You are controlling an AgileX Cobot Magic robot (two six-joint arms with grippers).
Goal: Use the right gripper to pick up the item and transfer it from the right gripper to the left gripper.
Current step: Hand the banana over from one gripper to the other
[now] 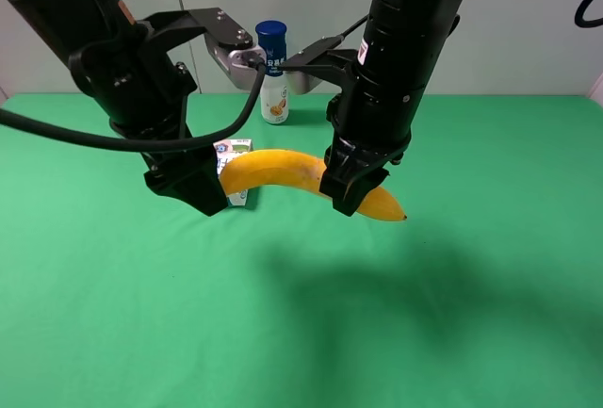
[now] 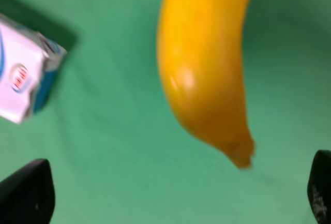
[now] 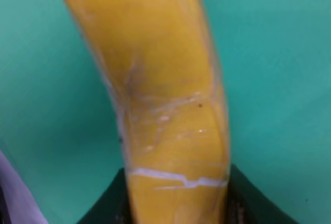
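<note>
The yellow banana (image 1: pixel 283 171) hangs in the air above the green table, lying roughly level. My right gripper (image 1: pixel 353 189) is shut on it near its right end; the right wrist view shows the banana (image 3: pixel 165 89) filling the frame between the black fingers (image 3: pixel 103 211). My left gripper (image 1: pixel 203 189) is at the banana's left end and is open. In the left wrist view the banana's tip (image 2: pixel 207 79) sits between the wide-apart fingertips (image 2: pixel 26 193), not touching them.
A white-blue milk carton (image 1: pixel 236 152) stands on the green cloth (image 1: pixel 471 314) just behind the left gripper; it also shows in the left wrist view (image 2: pixel 26 79). A tall blue-capped bottle (image 1: pixel 273 73) stands at the back centre.
</note>
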